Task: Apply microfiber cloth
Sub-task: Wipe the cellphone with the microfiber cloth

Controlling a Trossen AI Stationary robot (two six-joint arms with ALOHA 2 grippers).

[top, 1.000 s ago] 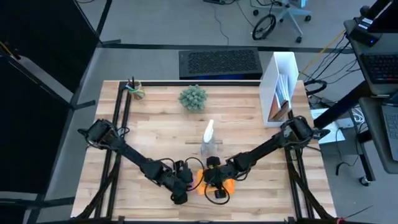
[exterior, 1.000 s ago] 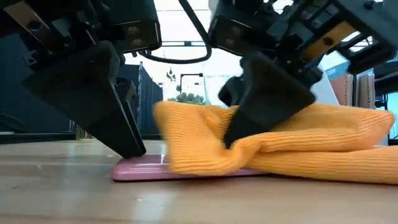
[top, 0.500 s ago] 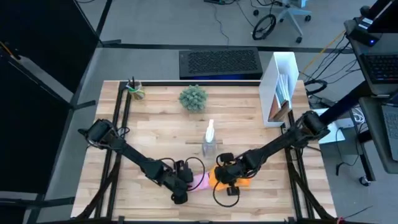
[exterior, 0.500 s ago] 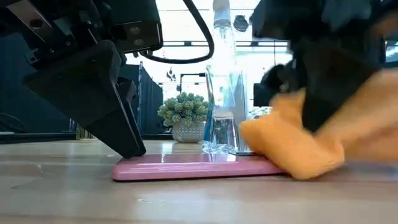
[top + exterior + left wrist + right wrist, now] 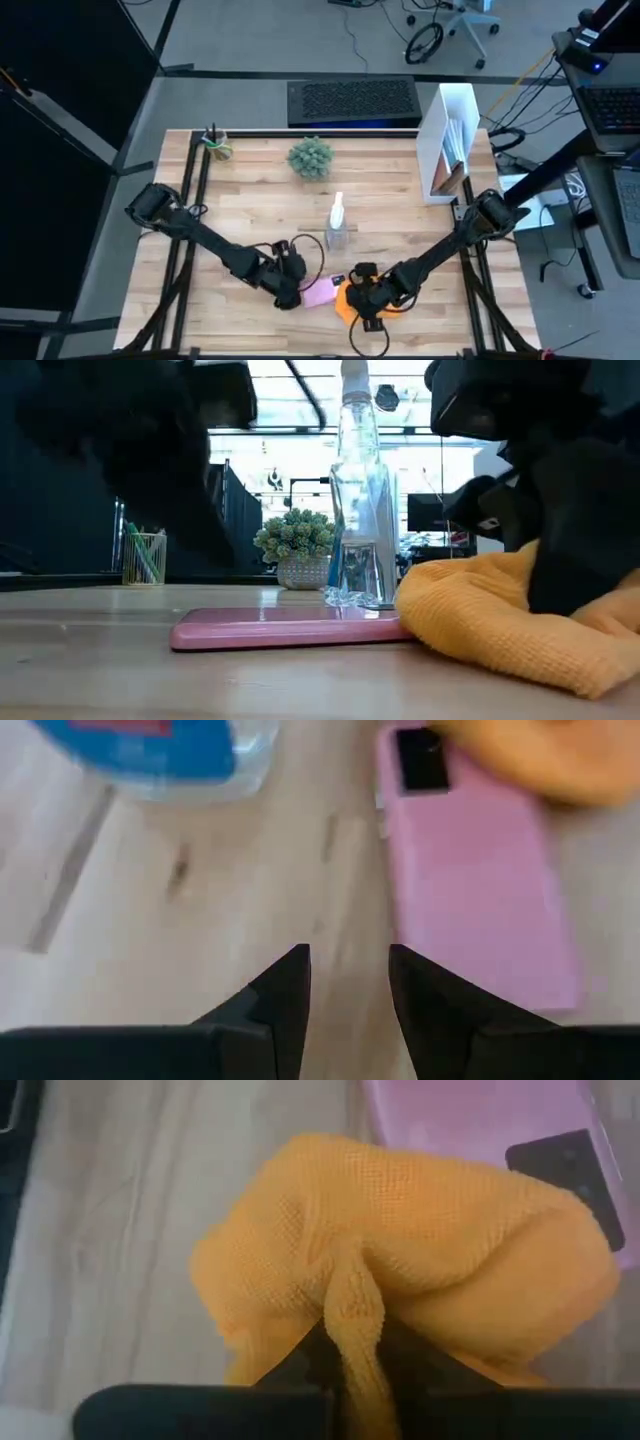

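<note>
Pale planked wooden table [image 5: 250, 215] underneath. Waffle-knit orange microfiber cloth [image 5: 400, 1250], soft and bunched, lying at the table's near edge, lapped over one end of a flat, glossy pink phone [image 5: 285, 628]. Right gripper [image 5: 350, 1342] pinching a cloth fold. Left gripper [image 5: 348, 982] beside the phone, fingers narrowly parted, holding nothing.

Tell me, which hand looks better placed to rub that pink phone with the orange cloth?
The right hand, probably. It is shut on the orange microfiber cloth, which already touches one end of the pink phone. The left hand is open, holds nothing, and hovers beside the phone.
</note>
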